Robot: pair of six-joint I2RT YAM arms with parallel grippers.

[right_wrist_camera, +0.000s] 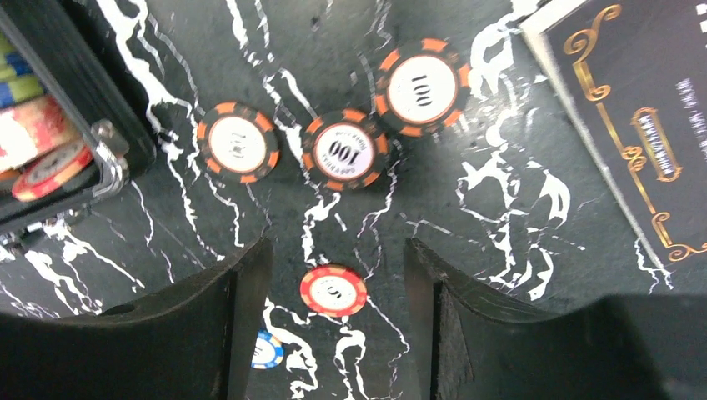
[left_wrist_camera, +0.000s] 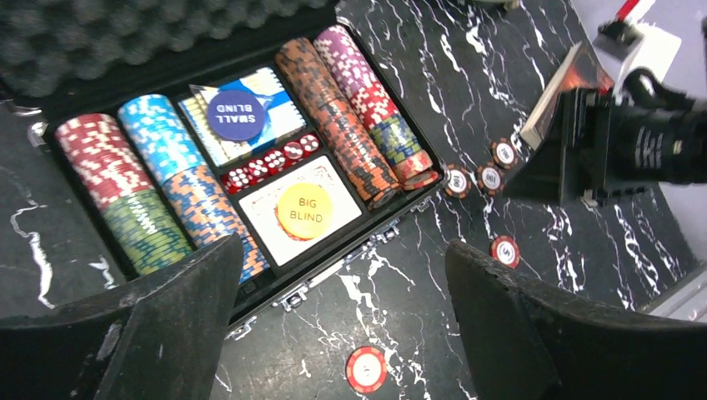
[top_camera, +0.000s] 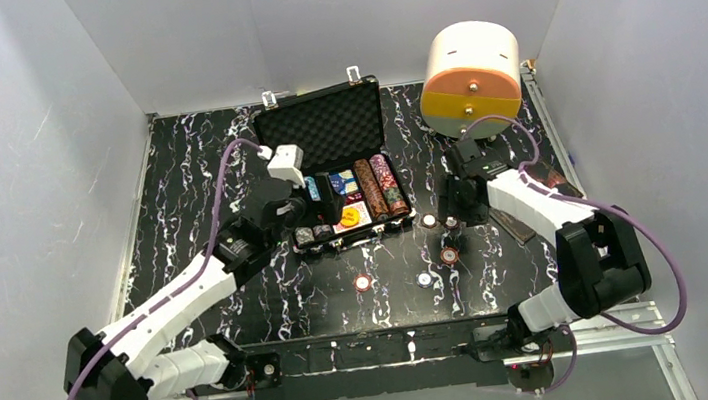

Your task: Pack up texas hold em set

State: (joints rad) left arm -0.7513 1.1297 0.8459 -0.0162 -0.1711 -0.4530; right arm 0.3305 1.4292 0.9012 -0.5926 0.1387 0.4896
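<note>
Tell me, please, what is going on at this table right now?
Two robot arms are packing a poker set into the open black briefcase. Stacked chips and dice already sit in its compartments. The left gripper hangs open and empty above the case's front edge. The right gripper, also open, hovers over loose chips on the table: three black-and-orange chips, and a red chip lying below the gap between its fingers.
</note>
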